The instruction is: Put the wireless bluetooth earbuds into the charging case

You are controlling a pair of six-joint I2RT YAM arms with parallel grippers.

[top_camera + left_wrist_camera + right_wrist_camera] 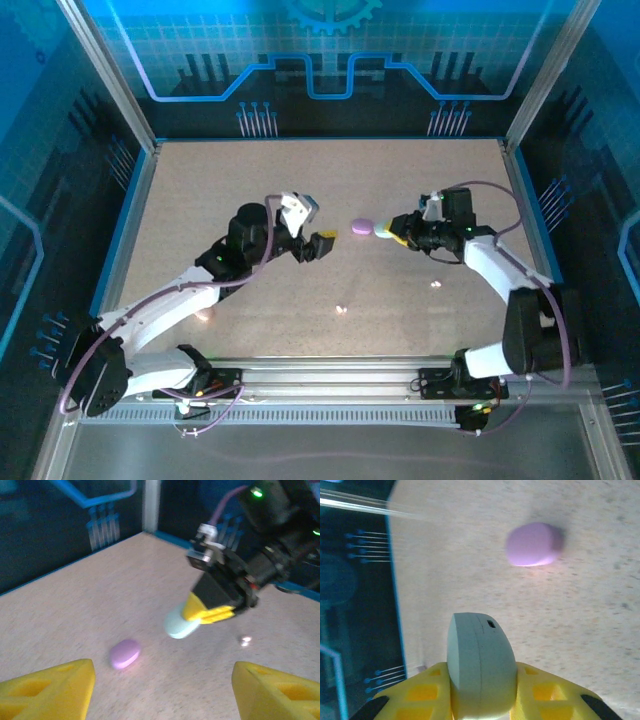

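The left pincer [322, 245] hovers over the middle of the table [250, 180], left of centre. Its yellow fingers [50, 690] are spread wide with nothing between them. In the left wrist view the two fingertips sit at the bottom corners, and bare table shows across the gap.

Just to the right of this pincer lies a purple case [361, 228], a closed pebble shape resting flat on the table. It is touched by neither arm. It shows in the left wrist view [124, 653] ahead of the spread fingers, and in the right wrist view [534, 544] beyond the held case.

Nearer the arm bases, roughly below the purple case in the top view, a tiny pale earbud [342, 309] lies loose on the table, well apart from both pincers.

Next to the right is the pale green charging case [384, 233], just beside the purple case without touching it. The right pincer [398, 238] is clamped on it from both sides. The right wrist view shows the charging case [480, 675] standing on edge between the yellow pads, lid closed, with a small dark slot on its rim. From the left wrist view the charging case [180, 625] pokes out of the right pincer [210, 612], well above the table.

Farther right, a second earbud [436, 285] lies on the table near the right arm and outside the case, seen as a small bright speck [245, 640].
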